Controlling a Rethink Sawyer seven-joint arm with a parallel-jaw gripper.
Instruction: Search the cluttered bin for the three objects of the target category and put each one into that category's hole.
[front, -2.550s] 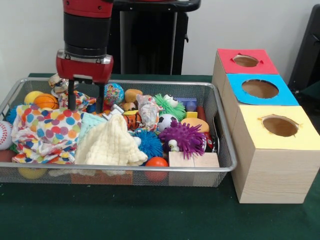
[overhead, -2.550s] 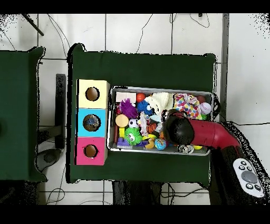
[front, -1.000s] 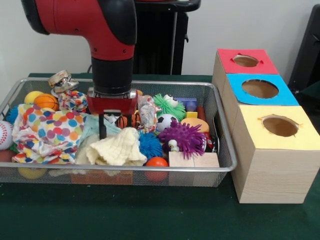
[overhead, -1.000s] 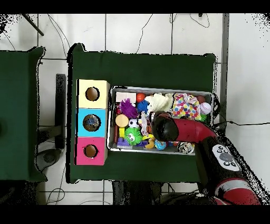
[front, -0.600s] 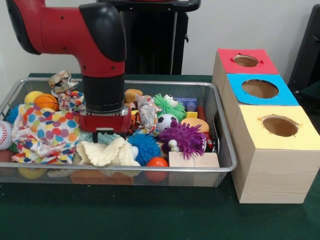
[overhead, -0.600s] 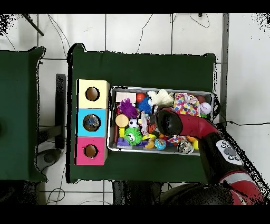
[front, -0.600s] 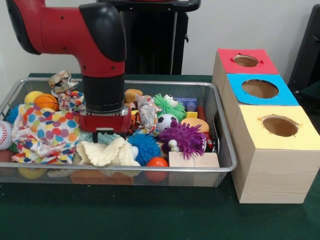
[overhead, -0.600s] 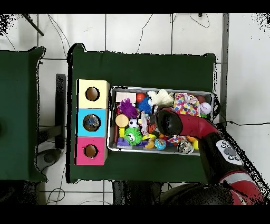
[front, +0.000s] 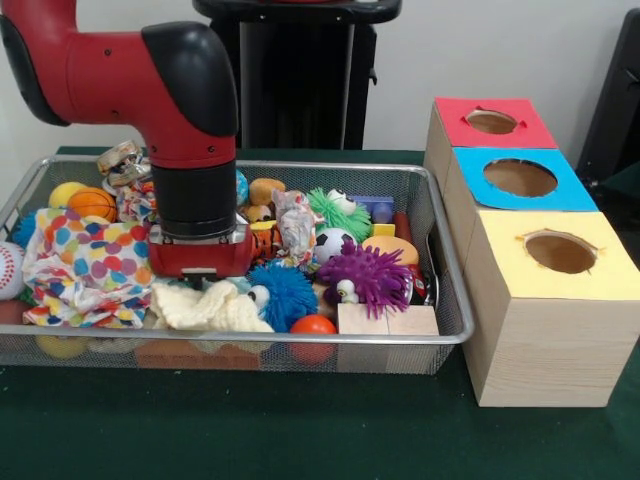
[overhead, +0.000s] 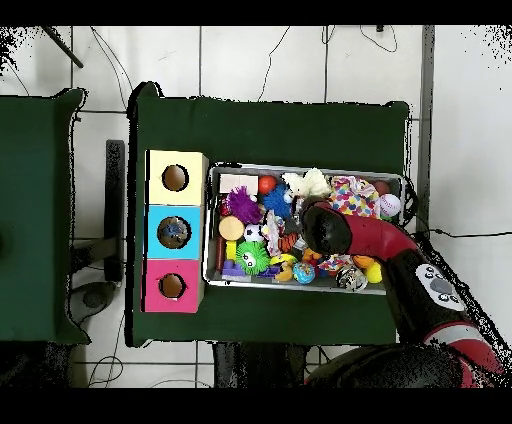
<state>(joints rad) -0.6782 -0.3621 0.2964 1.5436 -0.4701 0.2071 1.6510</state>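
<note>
A wire bin (front: 446, 262) holds mixed toys and cloths. My gripper (front: 200, 284) is low in the bin's front middle, pressed down into a crumpled cream cloth (front: 211, 308); its tips are buried in the folds. The red arm (overhead: 340, 228) covers it from above, and the cream cloth (overhead: 308, 184) shows beside the arm. A polka-dot cloth (front: 88, 265) lies to the left. A blue spiky ball (front: 286, 295) and a purple spiky ball (front: 373, 275) sit to the right. Three boxes stand beside the bin, with a red hole (front: 491, 121), a blue hole (front: 520, 177) and a yellow hole (front: 560, 252).
Around the gripper lie a soccer ball (front: 333, 243), a green spiky toy (front: 345, 212), an orange ball (front: 314, 325), a wooden block (front: 386, 320), a small basketball (front: 92, 203) and a baseball (front: 8, 270). The table is covered with green cloth (front: 300, 420).
The arm has swung from the bin's back left toward its front and come down. The cream cloth, earlier spread out, is now bunched up under the gripper.
</note>
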